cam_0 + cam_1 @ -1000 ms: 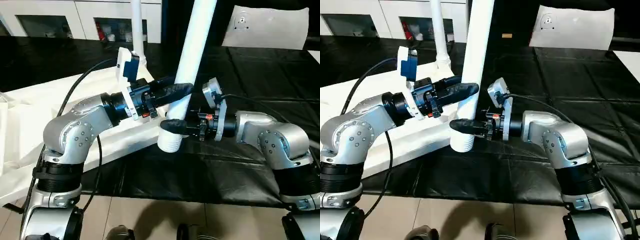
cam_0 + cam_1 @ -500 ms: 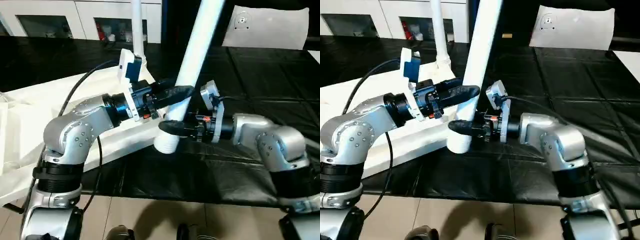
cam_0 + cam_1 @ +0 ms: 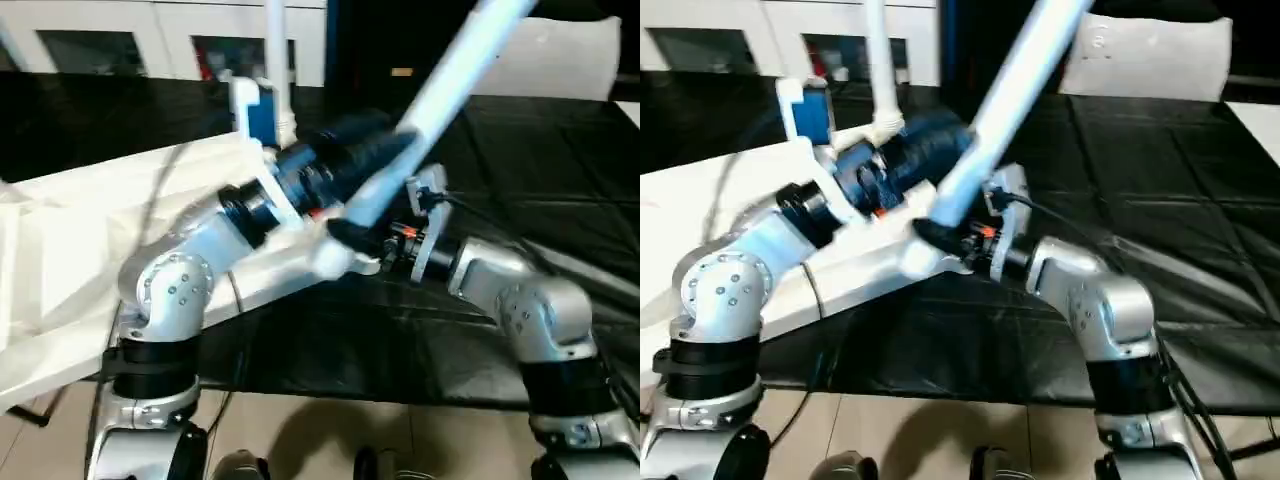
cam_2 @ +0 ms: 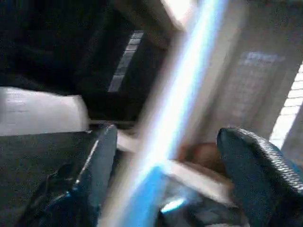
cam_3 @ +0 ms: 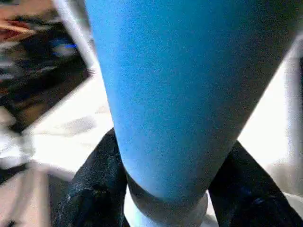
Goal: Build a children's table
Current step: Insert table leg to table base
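Over the black mat (image 3: 560, 150) — leg (image 3: 1015, 85) clamped in right fingers (image 5: 90, 189), left fingers (image 4: 255, 170) spread.

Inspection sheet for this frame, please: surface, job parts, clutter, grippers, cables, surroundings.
Surface: black sheet over the work area; pale floor at the near edge.
Job's things: white tabletop lies on the robot's left with one leg standing upright at its far corner; a second leg is tilted steeply, its lower end near the tabletop's corner.
Clutter: nothing seen.
Grippers: right gripper is shut on the tilted leg's lower end; left gripper has its fingers spread wide either side of that leg, not clamping.
Cables: a black cable runs along the right arm.
Surroundings: white cabinet with dark glass fronts behind; a white panel at the far right.
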